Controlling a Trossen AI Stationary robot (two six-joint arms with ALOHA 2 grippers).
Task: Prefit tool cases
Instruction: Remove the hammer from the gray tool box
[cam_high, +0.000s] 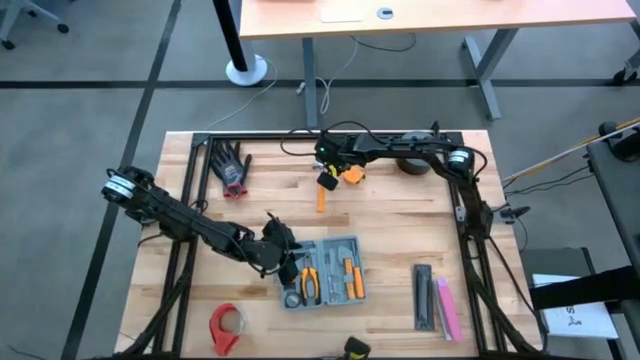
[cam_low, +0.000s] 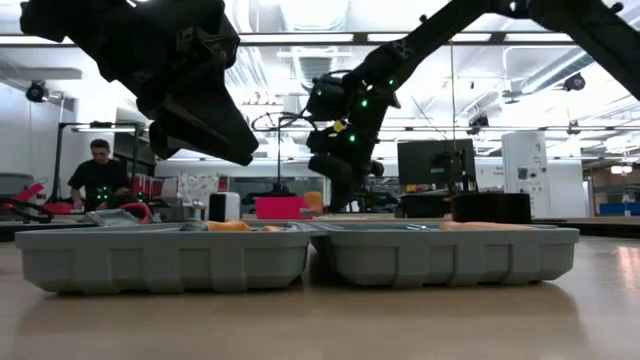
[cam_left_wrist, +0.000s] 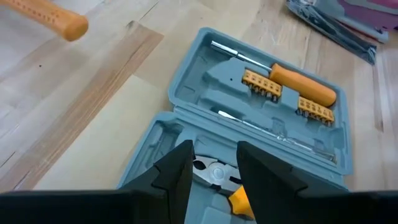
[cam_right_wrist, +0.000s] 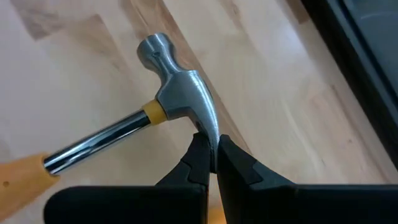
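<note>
The tool case (cam_high: 325, 272) is seen lying open and flat on the wooden table, toward the near middle of the tabletop in the high view. It is made of blue-grey plastic, and its two halves are spread side by side and joined at a hinge. Moulded tool-shaped slots are seen in both halves. An orange-handled screwdriver, two orange bit holders and thin metal shafts are seated in one half (cam_left_wrist: 267, 93). Orange-handled pliers are laid in the other half. From table height, two shallow grey trays (cam_low: 300, 255) are shown end to end.
</note>
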